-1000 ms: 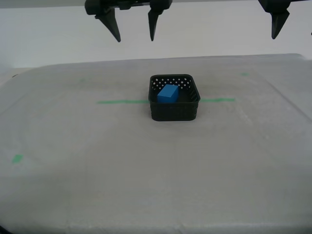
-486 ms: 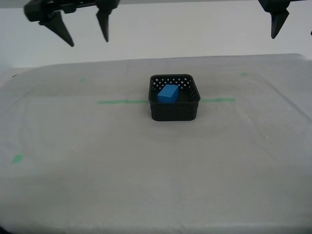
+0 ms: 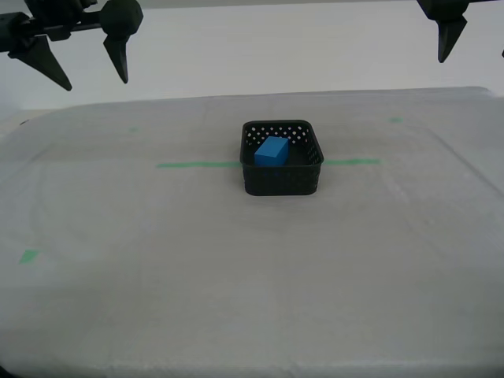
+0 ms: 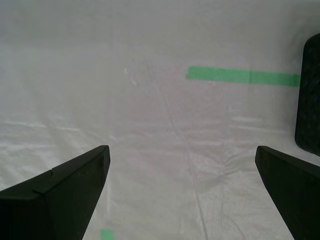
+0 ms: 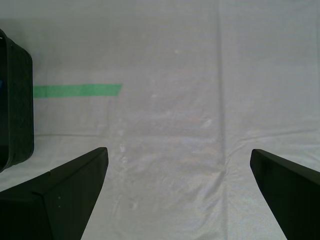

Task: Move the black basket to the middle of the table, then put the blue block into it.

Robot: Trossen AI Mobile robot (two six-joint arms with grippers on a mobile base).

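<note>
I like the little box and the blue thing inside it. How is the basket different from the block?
The basket is black; the block is bright blue. The basket is several times bigger than the block, which sits inside it. The basket is hollow with walls full of small holes; the block is solid with plain smooth faces. The basket stands on the table; the block rests in the basket. Both are boxy.

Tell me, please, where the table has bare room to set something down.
Nearly everywhere: the pale grey-white table is bare in front of the small perforated black plastic basket and on both sides of it, crossed only by the thin green tape line. The only occupied spot is the middle, where the basket holds the bright blue rectangular block.
</note>
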